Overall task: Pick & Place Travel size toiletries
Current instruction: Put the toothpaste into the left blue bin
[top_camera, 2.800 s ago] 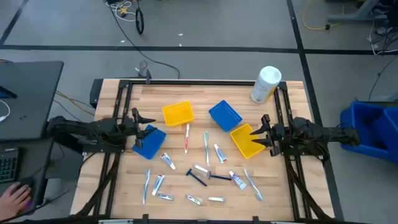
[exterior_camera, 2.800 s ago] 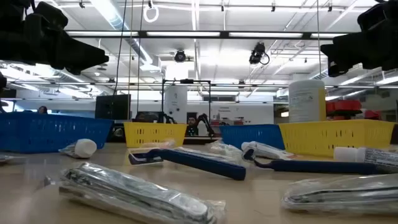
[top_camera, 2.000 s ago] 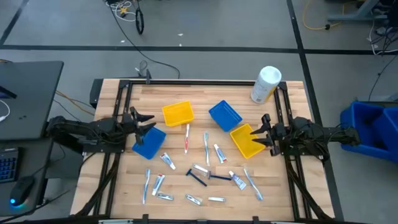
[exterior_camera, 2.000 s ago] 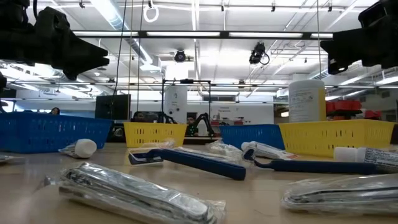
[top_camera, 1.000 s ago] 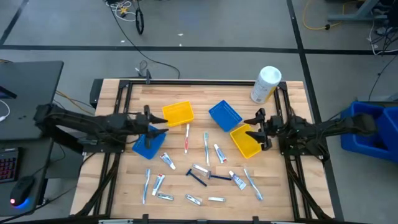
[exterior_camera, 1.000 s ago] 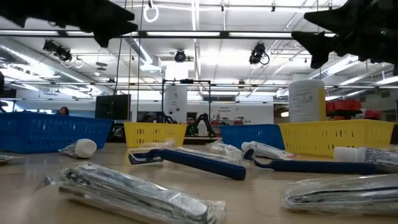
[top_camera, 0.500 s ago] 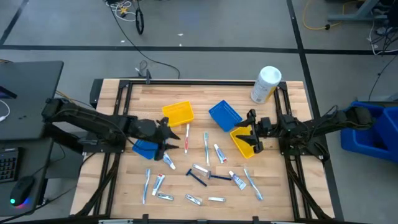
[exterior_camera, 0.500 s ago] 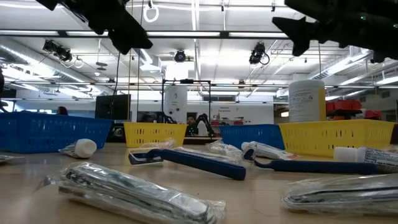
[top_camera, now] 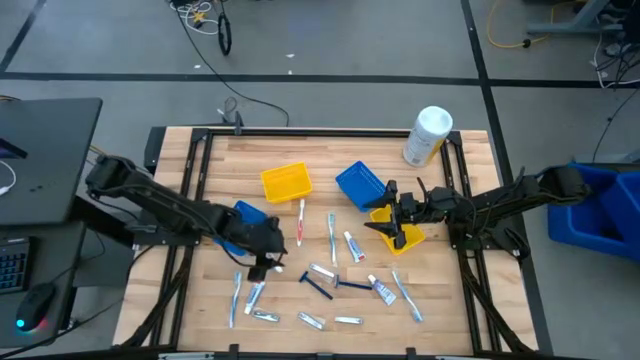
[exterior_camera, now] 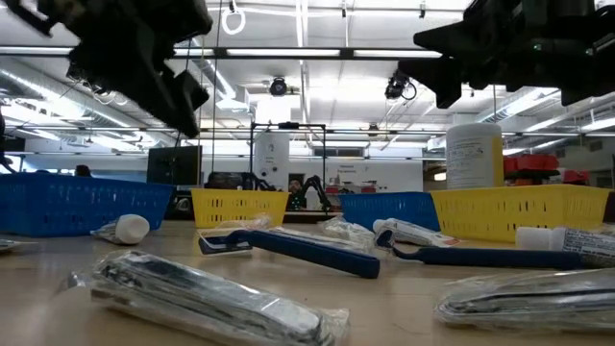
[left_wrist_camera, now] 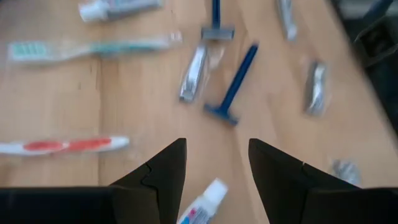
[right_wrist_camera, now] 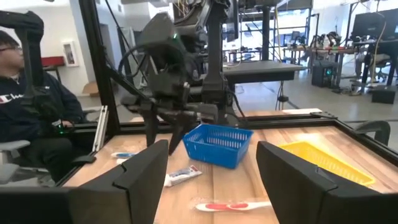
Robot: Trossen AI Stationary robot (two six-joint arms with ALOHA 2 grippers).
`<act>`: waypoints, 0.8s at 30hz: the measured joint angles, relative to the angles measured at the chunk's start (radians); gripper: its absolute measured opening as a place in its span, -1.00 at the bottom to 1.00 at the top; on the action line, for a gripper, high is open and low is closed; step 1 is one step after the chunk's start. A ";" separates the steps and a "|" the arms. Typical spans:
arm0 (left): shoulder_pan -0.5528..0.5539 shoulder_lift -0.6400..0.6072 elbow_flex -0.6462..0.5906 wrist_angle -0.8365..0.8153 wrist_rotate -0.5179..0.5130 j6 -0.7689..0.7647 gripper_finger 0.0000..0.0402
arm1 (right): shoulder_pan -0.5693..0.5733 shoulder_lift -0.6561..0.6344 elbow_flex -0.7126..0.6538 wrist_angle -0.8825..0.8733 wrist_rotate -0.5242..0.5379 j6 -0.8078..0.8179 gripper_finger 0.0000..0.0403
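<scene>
blue bin (top_camera: pixel 245 215): largely hidden under the left arm | yellow bin (top_camera: pixel 405 238): partly covered by right tool (top_camera: pixel 392 227) | left wrist view: blurred, toothpaste tube (left_wrist_camera: pixel 202 203) cut off at the edge | low view: both arms cut off at top

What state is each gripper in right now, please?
Left gripper: open, empty, above a small toothpaste tube.
Right gripper: open, empty, over the yellow bin.
</scene>
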State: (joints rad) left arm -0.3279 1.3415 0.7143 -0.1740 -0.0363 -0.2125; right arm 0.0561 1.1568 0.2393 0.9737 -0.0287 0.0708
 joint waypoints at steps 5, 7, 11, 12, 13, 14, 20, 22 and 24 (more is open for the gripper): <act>-0.024 0.066 -0.001 -0.023 0.017 -0.002 -0.08 | -0.001 0.001 0.000 -0.001 0.000 -0.010 0.20; -0.036 0.100 0.000 -0.018 -0.021 0.051 -0.08 | 0.000 0.001 0.000 0.000 0.000 -0.011 0.18; -0.045 0.149 -0.001 -0.036 -0.051 0.105 -0.08 | 0.000 0.001 0.000 -0.005 0.000 -0.008 0.13; -0.045 0.155 -0.001 -0.044 -0.044 0.107 -0.08 | 0.000 0.001 0.000 -0.004 0.000 -0.008 0.12; -0.045 0.161 -0.001 -0.053 -0.038 0.101 -0.08 | 0.000 0.001 0.000 -0.005 0.000 -0.008 0.12; -0.045 0.167 -0.001 -0.056 -0.034 0.095 -0.08 | 0.000 0.001 0.000 -0.005 0.000 -0.008 0.11; -0.045 0.177 -0.001 -0.113 -0.031 0.090 -0.09 | 0.000 0.001 0.000 -0.006 0.000 -0.008 0.07; -0.045 0.186 0.000 -0.100 -0.019 0.099 -0.09 | 0.000 0.001 0.000 -0.010 0.000 -0.008 0.06; -0.045 0.198 0.000 -0.115 -0.021 0.125 -0.09 | 0.000 0.001 0.000 -0.014 0.000 -0.008 0.06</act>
State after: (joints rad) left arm -0.3729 1.5393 0.7140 -0.2890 -0.0569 -0.0878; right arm 0.0559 1.1580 0.2392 0.9600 -0.0288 0.0628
